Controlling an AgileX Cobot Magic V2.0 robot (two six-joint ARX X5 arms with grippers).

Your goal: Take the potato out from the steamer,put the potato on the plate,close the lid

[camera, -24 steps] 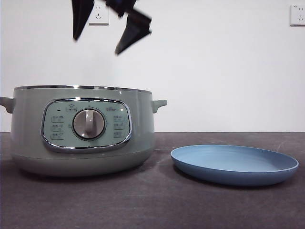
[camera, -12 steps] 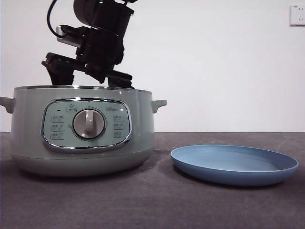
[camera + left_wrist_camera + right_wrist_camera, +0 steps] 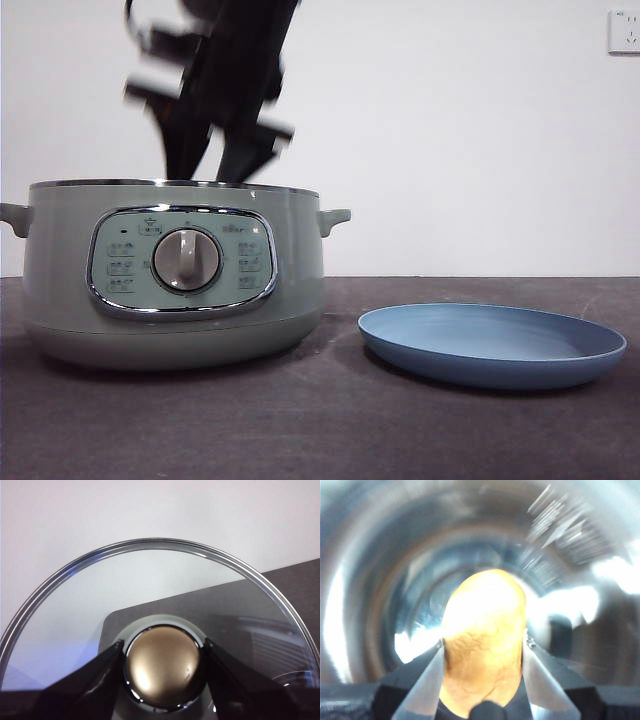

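The sage-green steamer (image 3: 170,290) stands at the left with no lid on it. My right gripper (image 3: 210,165) reaches down from above, its jaws at the pot's rim and blurred by motion. In the right wrist view it (image 3: 482,647) is shut on the brown-orange potato (image 3: 482,630), with the pot's shiny inside (image 3: 380,580) behind it. The potato does not show in the front view. My left gripper (image 3: 164,650) is shut on the knob (image 3: 162,662) of the glass lid (image 3: 165,580) and holds it out of the front view. The light-blue plate (image 3: 490,345) lies empty to the right of the steamer.
The dark table (image 3: 320,430) runs in front of the steamer and plate. A white wall (image 3: 480,130) with a socket (image 3: 624,30) stands behind. The steamer's side handle (image 3: 335,217) points toward the plate.
My right gripper came down from above the steamer with open jaws, went into the pot, and now is shut on the potato and rising, blurred. Steamer and plate have not moved.
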